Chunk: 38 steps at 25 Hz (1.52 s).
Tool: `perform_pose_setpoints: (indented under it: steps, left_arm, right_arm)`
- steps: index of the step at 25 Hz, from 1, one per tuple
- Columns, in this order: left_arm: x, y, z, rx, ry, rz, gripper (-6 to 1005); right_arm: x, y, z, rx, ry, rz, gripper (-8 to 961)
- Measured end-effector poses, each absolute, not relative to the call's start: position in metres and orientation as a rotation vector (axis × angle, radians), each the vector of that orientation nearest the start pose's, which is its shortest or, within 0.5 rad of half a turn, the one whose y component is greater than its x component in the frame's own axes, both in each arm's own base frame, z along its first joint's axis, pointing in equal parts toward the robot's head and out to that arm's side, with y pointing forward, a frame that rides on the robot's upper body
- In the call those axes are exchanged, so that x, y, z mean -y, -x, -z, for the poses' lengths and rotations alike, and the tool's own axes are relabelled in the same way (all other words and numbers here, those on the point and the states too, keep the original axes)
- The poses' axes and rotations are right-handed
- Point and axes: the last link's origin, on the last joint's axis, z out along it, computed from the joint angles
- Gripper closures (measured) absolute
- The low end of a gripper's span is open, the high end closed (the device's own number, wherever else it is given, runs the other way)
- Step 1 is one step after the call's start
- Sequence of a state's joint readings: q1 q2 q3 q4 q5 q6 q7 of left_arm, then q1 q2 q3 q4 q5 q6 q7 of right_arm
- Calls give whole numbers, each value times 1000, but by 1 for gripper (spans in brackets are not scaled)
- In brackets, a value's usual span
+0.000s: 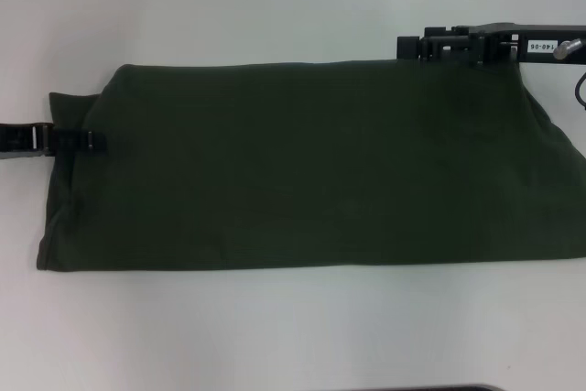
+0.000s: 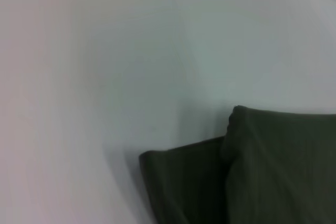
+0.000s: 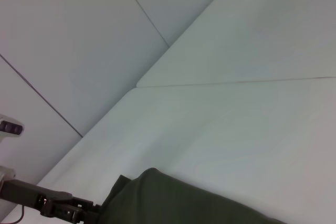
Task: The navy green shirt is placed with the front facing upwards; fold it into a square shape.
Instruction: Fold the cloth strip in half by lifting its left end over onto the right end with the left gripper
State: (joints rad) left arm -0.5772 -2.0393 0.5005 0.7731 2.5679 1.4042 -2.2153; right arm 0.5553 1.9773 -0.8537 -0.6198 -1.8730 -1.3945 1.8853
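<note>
The navy green shirt (image 1: 302, 167) lies flat on the white table (image 1: 275, 6) as a long sideways band, plain green side up, with no letters showing. My left gripper (image 1: 92, 141) comes in low from the left and lies over the shirt's left edge. My right gripper (image 1: 407, 47) is at the shirt's far right corner, just beyond its far edge. The left wrist view shows a folded corner of the shirt (image 2: 273, 171) resting on the table. The right wrist view shows the shirt's edge (image 3: 173, 203) and, farther off, the left gripper (image 3: 79, 212).
The white tabletop (image 1: 293, 336) shows around the shirt on all sides but the right. The shirt's right end runs out of the head view. A seam between table panels (image 3: 236, 82) shows in the right wrist view. A dark edge (image 1: 412, 388) shows at the bottom of the head view.
</note>
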Motion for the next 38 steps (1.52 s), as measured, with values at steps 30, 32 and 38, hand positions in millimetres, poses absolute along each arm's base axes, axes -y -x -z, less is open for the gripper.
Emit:
perform_pose_setpoints:
  steps: [30,32,38]
  left_arm:
    - [-348,332,-36,1592,2206,130,889]
    - [-348,332,-36,1590,2206,132,900]
    - [-349,332,-37,1588,2202,135,923]
  right_arm:
    - [-363,-269,-27,-1240,2493,-720,41]
    - [-363,-269,-27,-1240,2493,-720,41]
    - [-363,-269,-27,-1238,2494,-719,41]
